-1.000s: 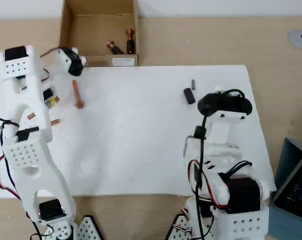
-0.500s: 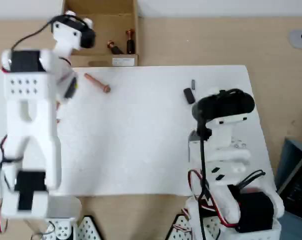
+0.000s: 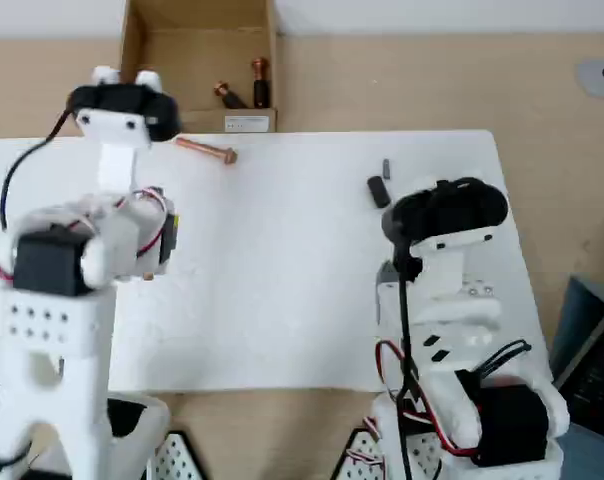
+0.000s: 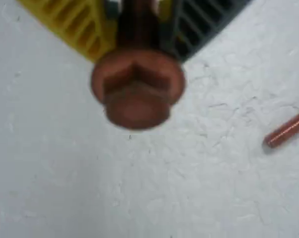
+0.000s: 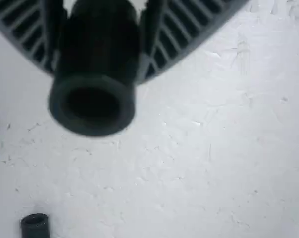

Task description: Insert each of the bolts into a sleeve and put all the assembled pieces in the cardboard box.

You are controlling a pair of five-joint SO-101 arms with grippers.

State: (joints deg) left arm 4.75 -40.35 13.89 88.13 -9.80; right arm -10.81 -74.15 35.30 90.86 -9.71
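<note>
Left gripper (image 4: 137, 17) is clamping a copper bolt (image 4: 137, 89) in the left wrist view. The head is facing out, and one yellow finger and one dark finger are pinching the shank. A second bolt (image 4: 286, 133) is lying loose on the white sheet (image 4: 115, 188) nearby.

Over to the right wrist view: right gripper (image 5: 97, 29) is hugging a black sleeve (image 5: 92, 96), open bore leading, and a spare sleeve (image 5: 34, 225) is resting on the sheet.

Now the high view. The left arm (image 3: 57, 270) is leaning out, with the held bolt down over the white sheet, well short of the cardboard box (image 3: 132, 60) and its front wall. The right arm (image 3: 447, 260) is sitting folded, well away from the box. Two finished pieces (image 3: 228, 95) are lying inside the box.

The worry, I'd say, is that bolt and sleeve are being carried well apart, and any tilt when they meet is risking a jam or a slip from either grip.
</note>
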